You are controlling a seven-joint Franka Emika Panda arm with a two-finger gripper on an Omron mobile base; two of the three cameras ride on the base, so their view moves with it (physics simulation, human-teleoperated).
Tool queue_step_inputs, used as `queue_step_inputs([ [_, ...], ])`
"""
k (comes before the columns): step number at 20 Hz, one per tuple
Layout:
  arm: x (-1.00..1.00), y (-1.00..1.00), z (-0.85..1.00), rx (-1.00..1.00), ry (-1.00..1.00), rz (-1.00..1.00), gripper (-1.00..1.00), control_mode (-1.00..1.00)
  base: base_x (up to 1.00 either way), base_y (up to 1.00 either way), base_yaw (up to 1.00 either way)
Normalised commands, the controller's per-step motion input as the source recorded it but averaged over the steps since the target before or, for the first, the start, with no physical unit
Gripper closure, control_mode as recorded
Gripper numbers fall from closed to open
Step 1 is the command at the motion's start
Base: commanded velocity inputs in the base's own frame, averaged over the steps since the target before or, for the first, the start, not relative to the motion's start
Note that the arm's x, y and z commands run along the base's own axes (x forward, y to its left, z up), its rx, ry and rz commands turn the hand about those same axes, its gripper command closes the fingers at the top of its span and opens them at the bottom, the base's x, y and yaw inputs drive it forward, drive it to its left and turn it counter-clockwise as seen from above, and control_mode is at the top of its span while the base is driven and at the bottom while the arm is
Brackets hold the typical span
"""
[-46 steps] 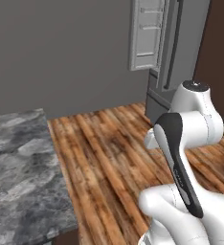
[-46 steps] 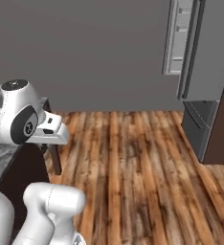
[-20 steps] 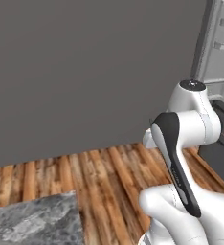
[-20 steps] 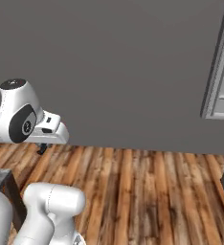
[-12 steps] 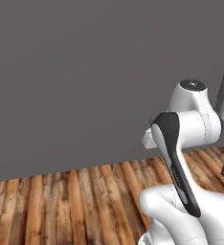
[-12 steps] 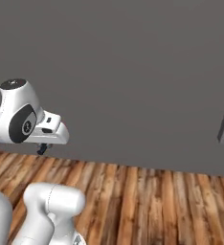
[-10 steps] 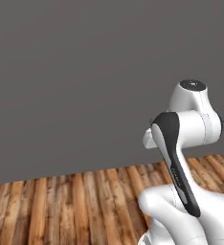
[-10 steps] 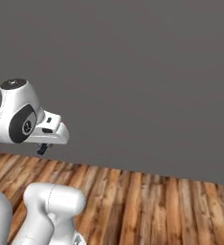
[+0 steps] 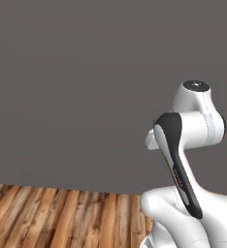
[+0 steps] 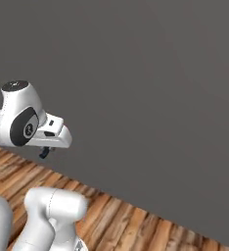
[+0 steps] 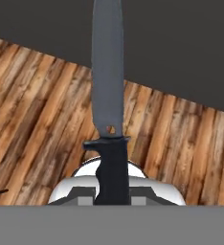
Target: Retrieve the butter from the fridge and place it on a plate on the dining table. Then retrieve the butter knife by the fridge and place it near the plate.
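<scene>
The end effector (image 10: 45,153) is gripping the black handle of the slim dark grey-bladed butter knife (image 11: 107,91), its blade pointing out over brown wooden plank floor (image 11: 37,105) toward a plain grey wall (image 10: 136,88).

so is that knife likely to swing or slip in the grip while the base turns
The butter knife looks like a rigid one-piece blade, so it probably won't flex. It is held by its dark handle with the long blade sticking out past the gripper, so it might pivot if jolted. The handle's contoured shape and guard likely help stop it sliding.
</scene>
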Motion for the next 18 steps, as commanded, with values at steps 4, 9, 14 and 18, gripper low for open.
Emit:
queue_step_inputs([
  [4,0.0,0.0,0.0,0.0,0.0,0.0,1.0,1.0,0.77,-0.04,0.62],
  [9,0.0,0.0,0.0,0.0,0.0,0.0,1.0,1.0,0.53,-0.19,0.64],
  [14,0.0,0.0,0.0,0.0,0.0,0.0,1.0,1.0,0.35,-0.09,0.66],
  [18,0.0,0.0,0.0,0.0,0.0,0.0,1.0,1.0,0.46,-0.06,0.86],
])
